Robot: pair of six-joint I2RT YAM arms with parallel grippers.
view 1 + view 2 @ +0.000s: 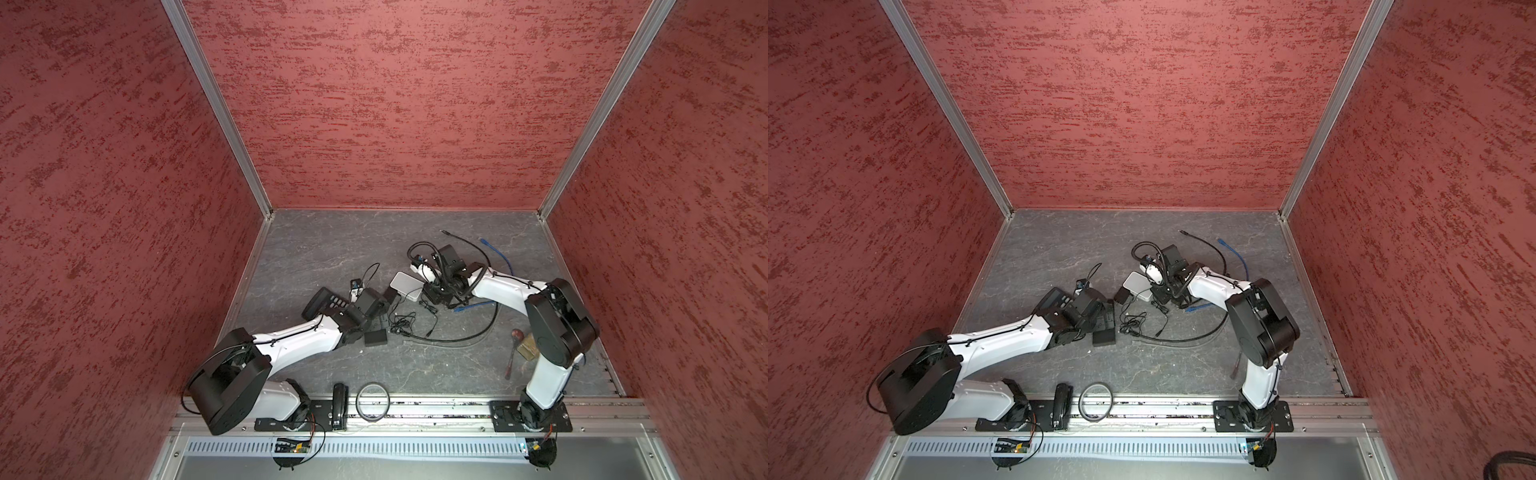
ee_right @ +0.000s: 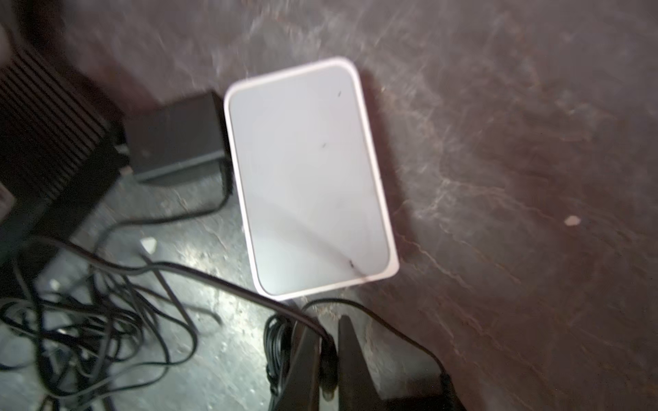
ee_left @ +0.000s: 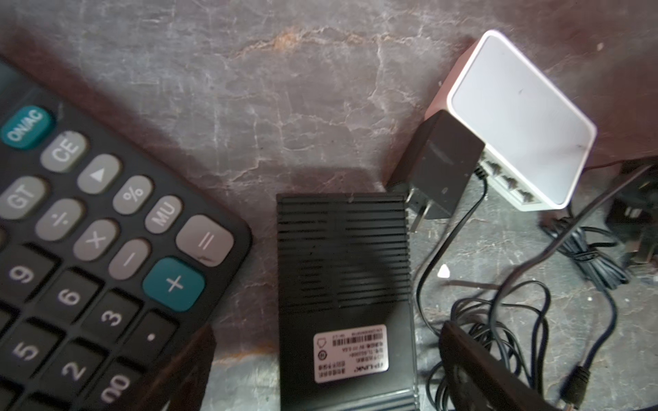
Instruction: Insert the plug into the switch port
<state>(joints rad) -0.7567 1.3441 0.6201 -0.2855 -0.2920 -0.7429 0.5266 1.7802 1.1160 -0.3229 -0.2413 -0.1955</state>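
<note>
Grey marbled tabletop point(image 1: 316, 249), red textured walls around. Nearest to me, the left gripper point(image 3: 329, 329) hangs with jaws wide, holding nothing, over a black vented box point(image 3: 341, 256) near-left of the white switch point(image 2: 309, 178). A barrel plug point(image 3: 576, 384) lies free on the tabletop, nearer than the switch. The right gripper point(image 2: 329, 359) is clamped on a black cable point(image 2: 213, 282) just beside the switch's short end. I cannot tell which plug that cable carries. The port row point(image 3: 509, 183) faces me, and a black adapter point(image 3: 438, 167) touches the switch. A blue cable point(image 1: 484, 241) lies beyond.
</note>
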